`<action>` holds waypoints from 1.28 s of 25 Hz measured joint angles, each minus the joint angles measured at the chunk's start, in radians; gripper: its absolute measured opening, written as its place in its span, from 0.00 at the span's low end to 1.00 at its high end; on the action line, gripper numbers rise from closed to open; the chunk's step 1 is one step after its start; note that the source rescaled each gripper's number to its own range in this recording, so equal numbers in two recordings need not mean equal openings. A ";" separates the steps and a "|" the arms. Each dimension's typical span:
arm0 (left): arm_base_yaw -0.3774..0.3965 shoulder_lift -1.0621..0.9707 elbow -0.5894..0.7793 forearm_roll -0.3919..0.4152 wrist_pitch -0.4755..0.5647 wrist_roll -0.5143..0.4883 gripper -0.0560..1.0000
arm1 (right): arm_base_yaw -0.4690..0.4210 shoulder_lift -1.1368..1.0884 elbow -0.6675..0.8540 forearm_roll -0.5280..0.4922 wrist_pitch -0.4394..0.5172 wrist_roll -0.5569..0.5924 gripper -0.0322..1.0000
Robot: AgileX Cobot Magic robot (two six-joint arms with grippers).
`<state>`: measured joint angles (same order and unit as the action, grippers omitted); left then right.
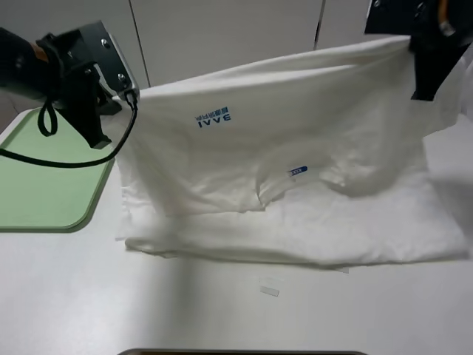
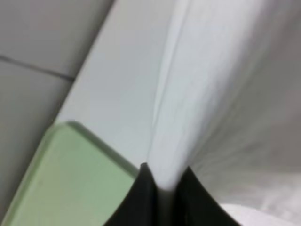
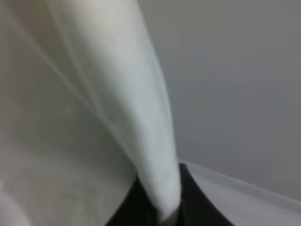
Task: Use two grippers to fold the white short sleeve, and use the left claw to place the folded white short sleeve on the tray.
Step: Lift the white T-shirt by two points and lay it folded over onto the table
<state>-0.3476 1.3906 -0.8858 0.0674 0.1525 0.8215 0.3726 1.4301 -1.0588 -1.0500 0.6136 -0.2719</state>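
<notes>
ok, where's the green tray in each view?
Exterior high: tray at the left edge, beside the white short sleeve.
Left wrist: its green corner just past the left claw, beside the gripped fabric.
Right wrist: not in it.
Shared landmark: the white short sleeve, in all three.

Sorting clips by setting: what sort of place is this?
Likely a robotics lab workbench: plain white tabletop, black left gripper and right gripper holding up a white cotton T-shirt, pale green plastic tray alongside.
</notes>
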 joint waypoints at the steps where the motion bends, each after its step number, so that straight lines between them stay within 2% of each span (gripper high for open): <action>1: 0.026 0.050 0.000 0.000 -0.009 0.000 0.05 | 0.000 0.046 0.000 -0.034 0.003 0.037 0.03; 2: 0.046 0.088 0.001 0.000 -0.017 0.000 0.05 | 0.000 0.046 0.000 -0.034 0.003 0.037 0.03; 4: 0.079 0.130 0.001 0.000 -0.068 0.000 0.05 | 0.000 0.116 0.000 -0.105 0.000 0.116 0.03; 5: 0.081 0.130 0.001 0.000 -0.094 0.000 0.05 | 0.000 0.142 0.000 -0.147 -0.003 0.168 0.03; 7: 0.082 0.124 0.001 0.000 -0.129 0.000 0.05 | 0.000 0.145 0.000 -0.169 -0.003 0.202 0.03; 17: 0.062 -0.049 -0.011 0.000 -0.198 0.000 0.05 | 0.000 0.059 -0.003 -0.211 0.001 0.233 0.03; 19: 0.036 -0.099 -0.035 0.000 -0.184 0.000 0.05 | 0.000 -0.025 -0.026 -0.215 0.014 0.272 0.03; 25: -0.039 -0.191 -0.101 0.000 -0.140 0.000 0.05 | 0.000 -0.213 -0.032 -0.231 0.029 0.272 0.03; 27: -0.140 -0.271 -0.181 0.000 -0.068 0.000 0.05 | 0.004 -0.277 -0.032 -0.232 0.035 0.244 0.03; 32: -0.246 -0.320 -0.250 0.001 0.092 0.000 0.05 | 0.078 -0.420 -0.032 -0.232 0.049 0.159 0.03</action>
<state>-0.5935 1.0702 -1.1357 0.0682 0.2441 0.8215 0.4506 1.0100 -1.0905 -1.2817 0.6627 -0.1132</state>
